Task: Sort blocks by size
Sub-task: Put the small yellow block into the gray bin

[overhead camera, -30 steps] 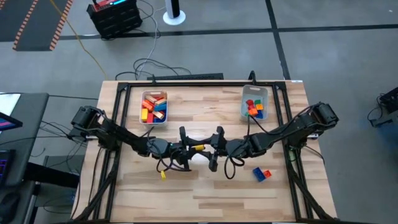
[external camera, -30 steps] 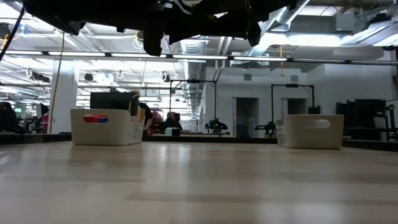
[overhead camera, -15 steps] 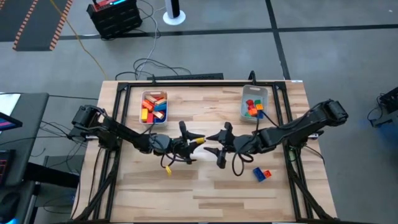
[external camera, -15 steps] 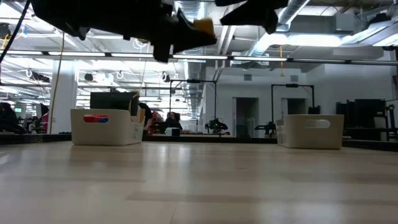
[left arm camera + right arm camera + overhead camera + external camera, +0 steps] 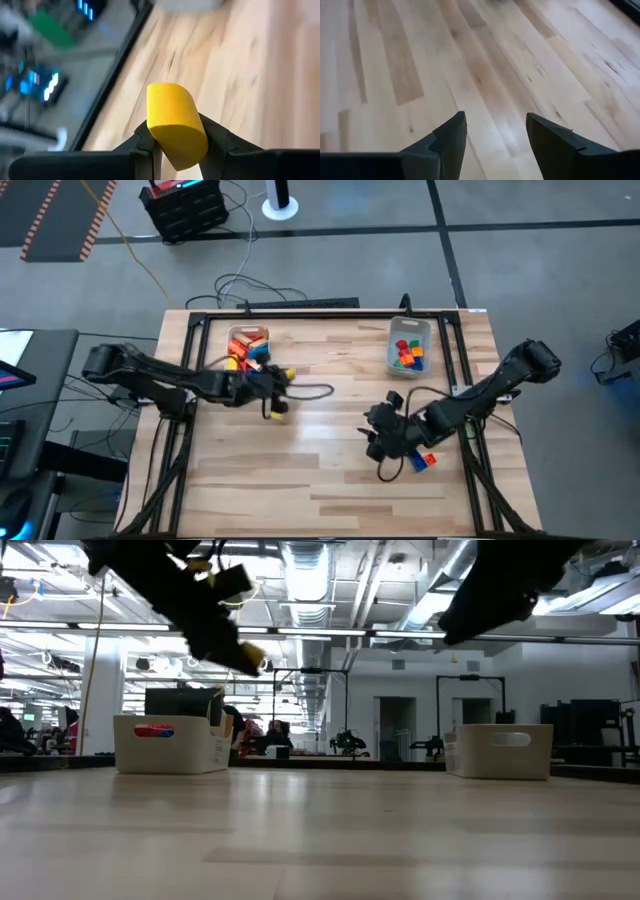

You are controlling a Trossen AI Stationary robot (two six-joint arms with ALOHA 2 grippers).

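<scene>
My left gripper [image 5: 284,375] is shut on a yellow block [image 5: 289,373], above the table just right of the left clear bin [image 5: 236,367], which holds several coloured blocks [image 5: 247,346]. In the low view the yellow block [image 5: 250,655] hangs high over the left bin [image 5: 170,743]. My right gripper [image 5: 373,442] is open over bare wood [image 5: 495,75], left of a blue block [image 5: 414,458] and a red-orange block [image 5: 430,461] lying on the table. The right bin [image 5: 396,368] holds several blocks [image 5: 408,354]. My left gripper pinches the yellow block between its two fingers [image 5: 216,139], one on each side of the block's near end [image 5: 177,142]. The block sticks out past the fingertips, lifted clear of the table.
A black cable with a yellow tag [image 5: 277,407] hangs below the left wrist. Black frame rails [image 5: 320,314] run along the table's far and side edges. The middle and near part of the wooden table [image 5: 300,470] is bare.
My left gripper has carried the yellow block from the table's middle toward the far left, up to the left bin, turning as it went. My right gripper has drawn away from the middle toward the table's right and near edge, close to the two loose blocks.
</scene>
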